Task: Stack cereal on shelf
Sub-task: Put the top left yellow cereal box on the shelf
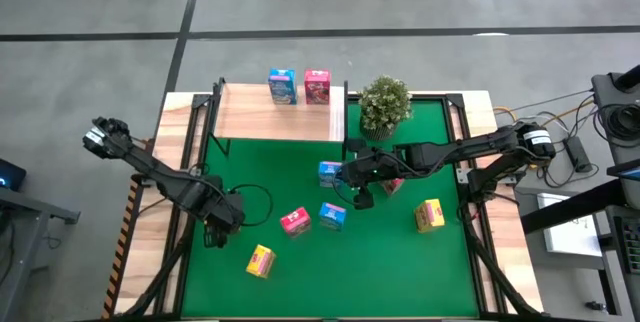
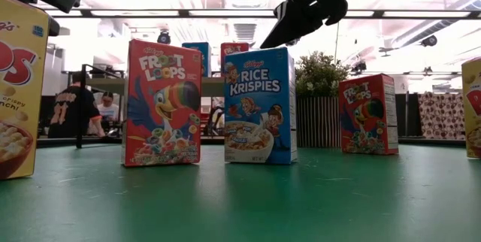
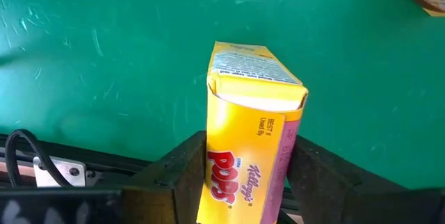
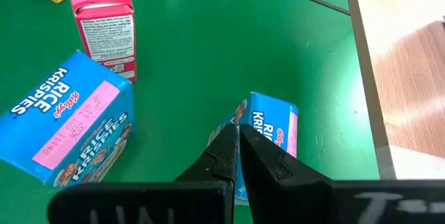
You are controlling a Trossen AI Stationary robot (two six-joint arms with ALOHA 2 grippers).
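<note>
Here the left gripper (image 3: 243,182) sits low over the green mat's (image 1: 400,262) left side, its fingers (image 3: 182,175) straddling an upright yellow Pops box (image 3: 252,133) (contact uncertain). The right arm reaches leftward from the table's right edge, right gripper (image 4: 236,156) pinched shut above a blue Rice Krispies box (image 4: 268,130) near the shelf (image 1: 275,117).

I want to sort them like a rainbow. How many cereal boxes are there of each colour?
Yellow cereal boxes: 3
Blue cereal boxes: 3
Pink-red cereal boxes: 3
Total: 9
</note>
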